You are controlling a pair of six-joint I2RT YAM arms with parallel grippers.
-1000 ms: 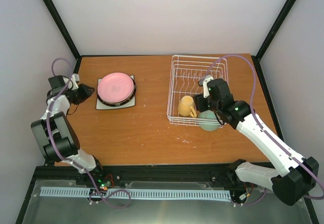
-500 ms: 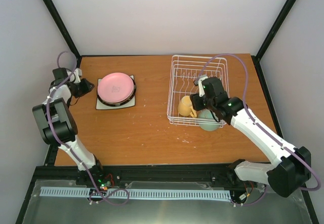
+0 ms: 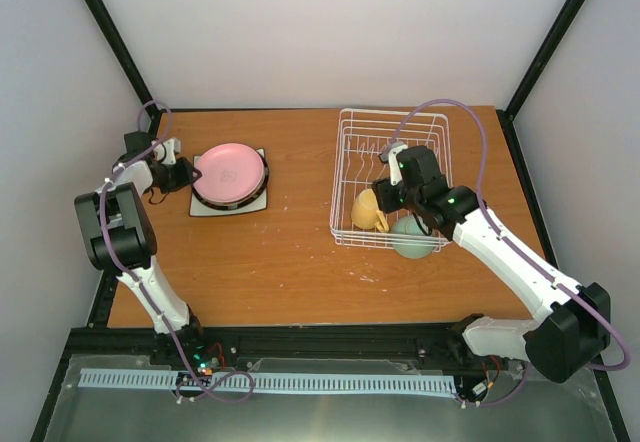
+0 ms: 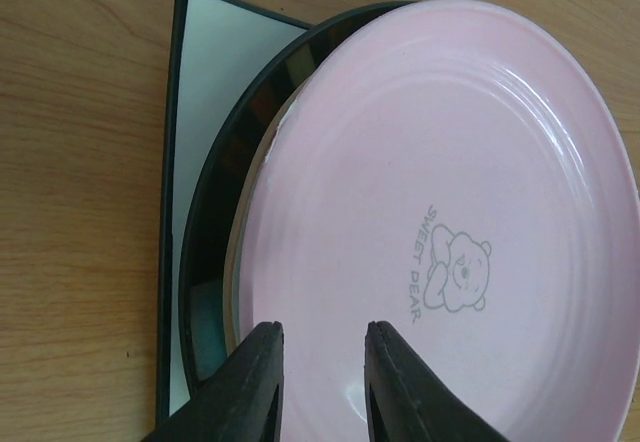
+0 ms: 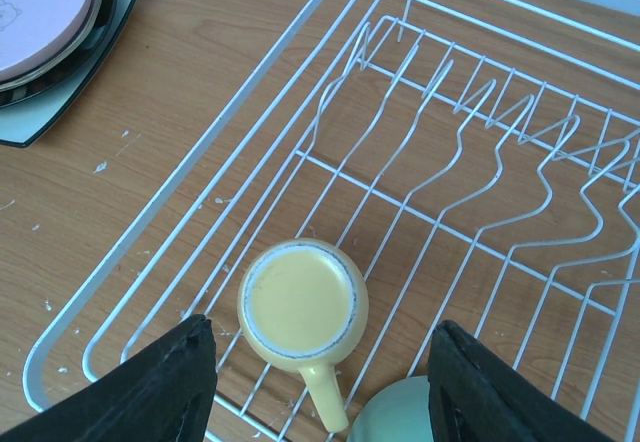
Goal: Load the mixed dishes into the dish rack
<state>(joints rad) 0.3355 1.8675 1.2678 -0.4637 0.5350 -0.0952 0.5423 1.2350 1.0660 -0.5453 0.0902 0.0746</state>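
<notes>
The orange-brown wooden table (image 3: 290, 252) carried small white specks (image 5: 100, 167) scattered over its surface. Plain white walls (image 3: 330, 32) enclosed it on three sides, with black frame posts (image 3: 110, 37) slanting up at the back corners. A white slotted strip (image 3: 270, 382) lay along the near edge.

Table (image 3: 290, 252) wood-grained, matt, flecked with pale specks; pink plate (image 4: 450, 212) glossy and smooth (a faint grey bear print on it); dark-rimmed plate (image 4: 215, 232) mirror-shiny at its rim; square plate (image 4: 205, 72) smooth, satin white; rack (image 5: 480, 112) white-coated wire; mug (image 5: 300, 302) and bowl (image 5: 400, 417) smooth, softly sheened; right gripper (image 5: 320, 324) matt black, plastic-looking.
</notes>
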